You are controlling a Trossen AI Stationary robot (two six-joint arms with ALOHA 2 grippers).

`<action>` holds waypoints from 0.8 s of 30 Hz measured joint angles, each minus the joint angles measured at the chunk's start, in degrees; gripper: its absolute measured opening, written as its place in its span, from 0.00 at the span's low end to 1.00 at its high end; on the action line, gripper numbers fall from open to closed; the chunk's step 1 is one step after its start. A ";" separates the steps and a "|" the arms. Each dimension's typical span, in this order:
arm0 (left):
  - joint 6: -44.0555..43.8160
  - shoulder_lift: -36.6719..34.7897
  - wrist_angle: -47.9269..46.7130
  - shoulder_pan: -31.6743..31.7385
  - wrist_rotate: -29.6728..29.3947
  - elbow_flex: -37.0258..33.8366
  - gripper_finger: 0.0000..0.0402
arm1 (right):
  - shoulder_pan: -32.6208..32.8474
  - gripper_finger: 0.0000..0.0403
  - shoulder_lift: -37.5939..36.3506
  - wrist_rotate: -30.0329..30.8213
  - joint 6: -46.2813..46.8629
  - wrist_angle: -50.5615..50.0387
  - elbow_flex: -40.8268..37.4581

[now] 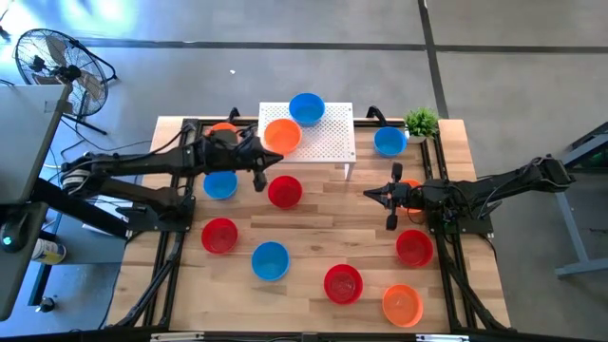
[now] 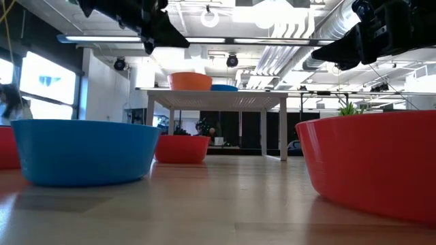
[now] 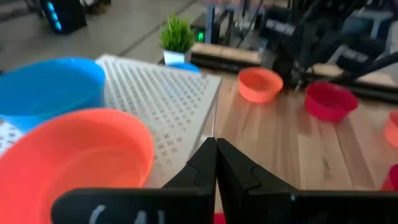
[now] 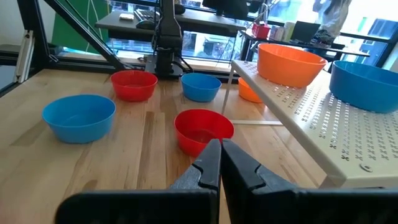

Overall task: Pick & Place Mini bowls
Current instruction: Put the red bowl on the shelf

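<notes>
Left gripper [image 1: 258, 177], centre-left of the high view beside the orange bowl [image 1: 282, 136] (on the white stand [image 1: 332, 142]), is pinched closed, empty; right gripper [image 1: 372, 195] likewise.

I count twelve mini bowls from above: four red, the nearest to centre at [image 1: 284, 192]; four blue, one on the stand at [image 1: 307, 108]; four orange, one at [image 1: 281, 136]. One white perforated stand [image 1: 332, 142], one small plant [image 1: 422, 122] at two o'clock.
</notes>
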 joint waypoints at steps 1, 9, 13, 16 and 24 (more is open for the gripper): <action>0.01 -0.89 0.75 0.16 0.02 -0.75 0.00 | -0.02 0.00 -0.02 0.03 -0.02 0.13 0.00; 3.68 -4.52 0.81 1.43 -2.19 -3.45 0.00 | 0.00 0.00 -0.02 3.27 3.46 1.01 0.00; 3.24 -3.86 -0.11 1.27 -3.69 -3.45 0.00 | 0.00 0.00 -0.02 4.73 3.85 1.11 0.00; 2.40 -1.89 -0.97 1.34 -1.80 -3.56 0.00 | -0.04 0.00 0.00 5.54 3.85 1.62 0.00; 3.60 -1.08 4.68 1.32 0.65 -4.39 0.00 | -0.04 0.00 -0.01 6.27 4.11 2.14 0.00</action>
